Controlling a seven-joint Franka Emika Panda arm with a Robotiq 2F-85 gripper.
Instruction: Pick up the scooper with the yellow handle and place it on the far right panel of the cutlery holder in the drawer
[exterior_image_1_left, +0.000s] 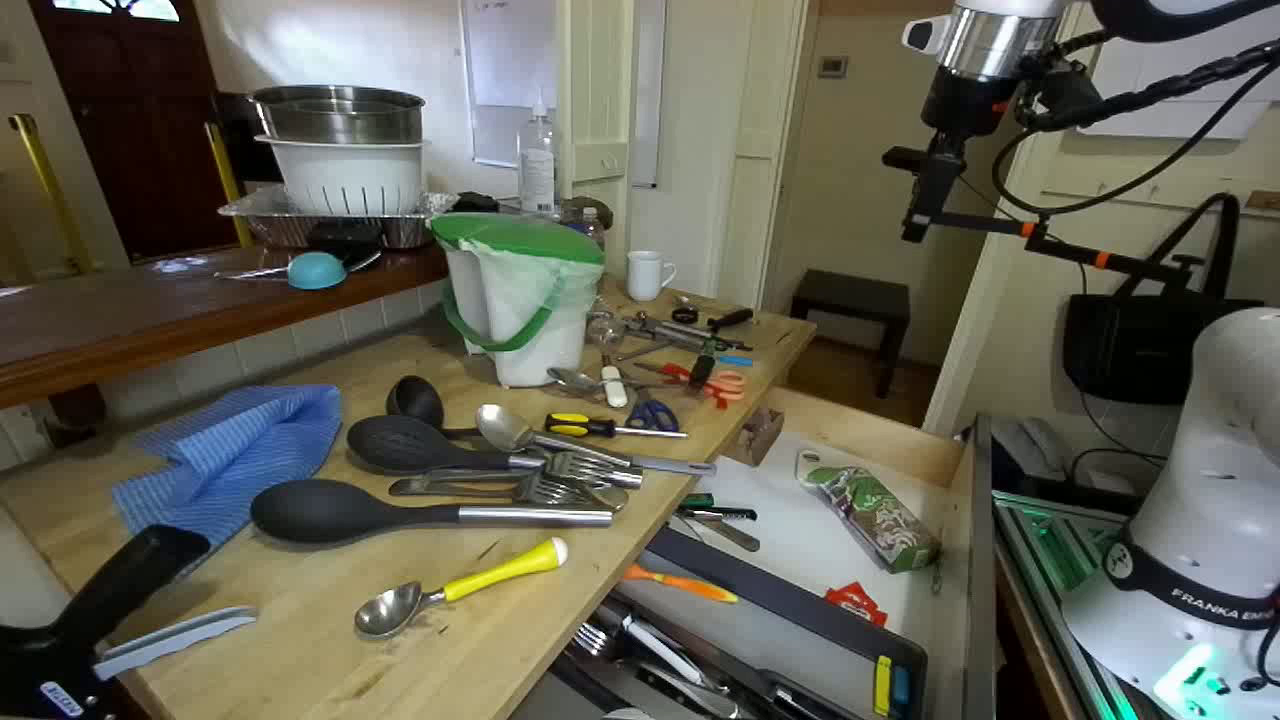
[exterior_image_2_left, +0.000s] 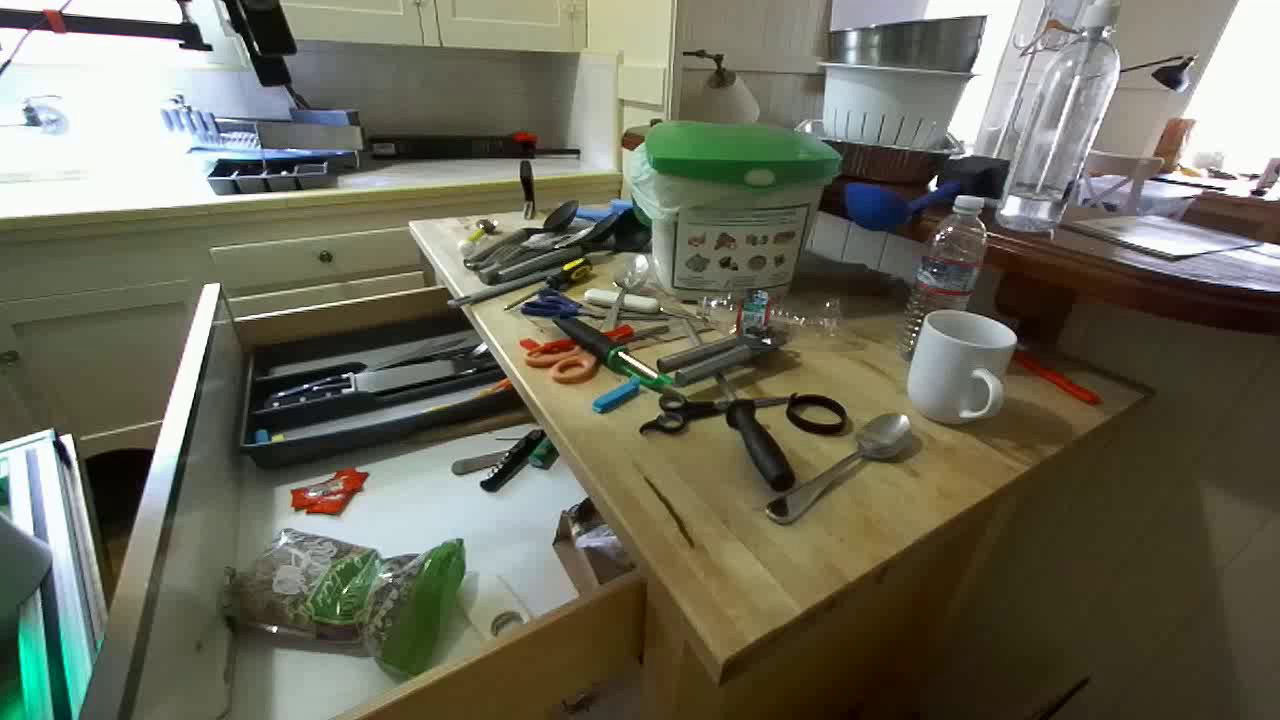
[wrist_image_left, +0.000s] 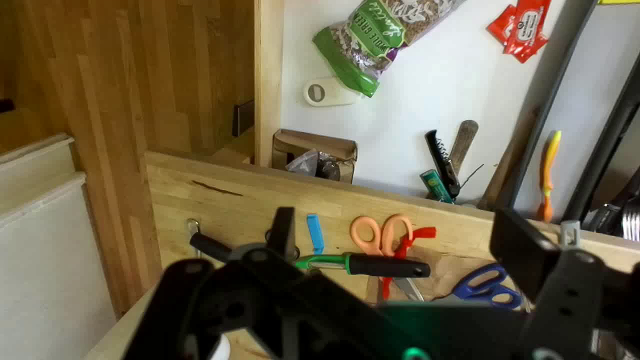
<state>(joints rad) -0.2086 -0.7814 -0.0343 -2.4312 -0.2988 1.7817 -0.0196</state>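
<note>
Above countertop level, claw spread, pointing down

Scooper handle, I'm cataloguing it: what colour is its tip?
Whitish; the tip shows best in an exterior view.

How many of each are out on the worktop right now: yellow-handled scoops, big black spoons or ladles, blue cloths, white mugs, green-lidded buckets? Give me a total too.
Yellow-handled scoop: 1
Big black spoons or ladles: 3
Blue cloth: 1
White mug: 1
Green-lidded bucket: 1
Total: 7
</note>
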